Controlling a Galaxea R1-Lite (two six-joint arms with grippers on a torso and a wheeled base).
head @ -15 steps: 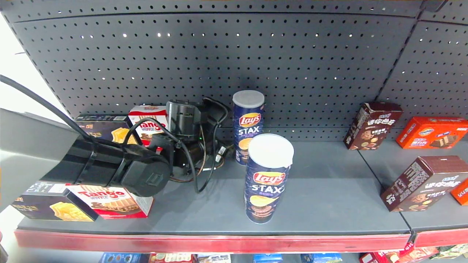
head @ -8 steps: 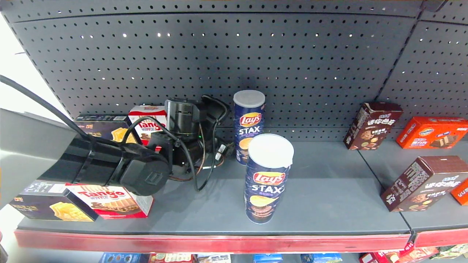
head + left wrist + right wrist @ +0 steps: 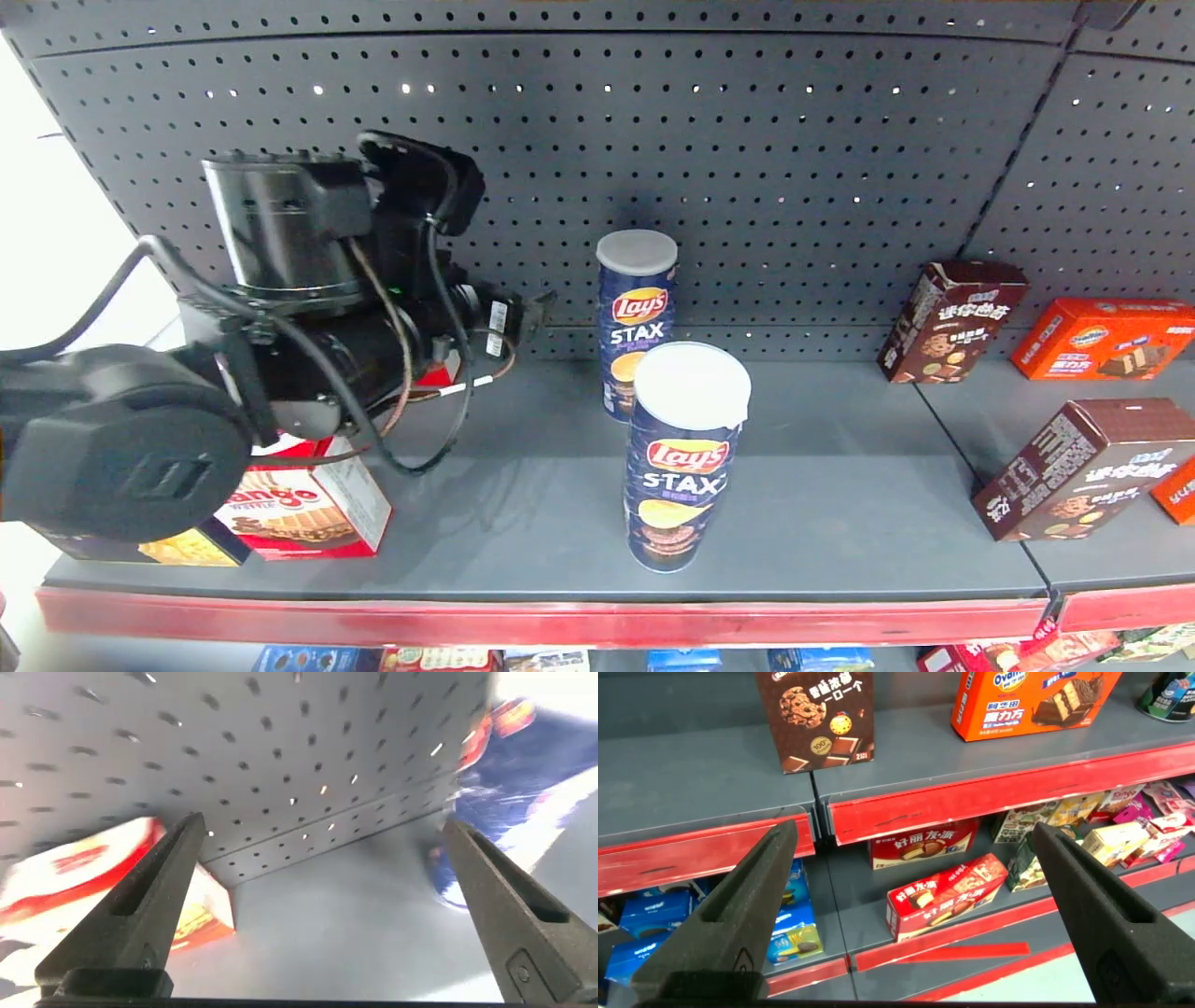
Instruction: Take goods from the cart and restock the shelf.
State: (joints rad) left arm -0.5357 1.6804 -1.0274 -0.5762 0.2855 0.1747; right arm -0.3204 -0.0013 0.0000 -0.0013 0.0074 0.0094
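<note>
Two of the goods stand upright in the middle of the shelf (image 3: 822, 485). The rear chip can (image 3: 635, 322) is close to the pegboard wall (image 3: 747, 168). The front chip can (image 3: 684, 457) stands just ahead of it, nearer the red front edge. I cannot tell whether they touch.

My left tool (image 3: 322, 826) hangs over the left part of the shelf and points toward the rear chip can, apart from it. Its fingers are spread wide with nothing between them. From my left wrist, a red-and-white box (image 3: 103, 882) lies off one finger and a blue can (image 3: 523, 793) off the other.

Below my left arm, a red wafer box (image 3: 313, 504) sits at the shelf's front left corner, with a dark box (image 3: 182, 551) just beside it.

On the right stand a brown cookie box (image 3: 948, 322), an orange box (image 3: 1102, 338) and a second brown box (image 3: 1074, 467).

My right tool (image 3: 915, 829) is also wide open and empty. It faces tiers that hold a cookie box (image 3: 814, 714) and an orange carton (image 3: 1036, 700), with red packs (image 3: 948, 896) on the tier beneath.
</note>
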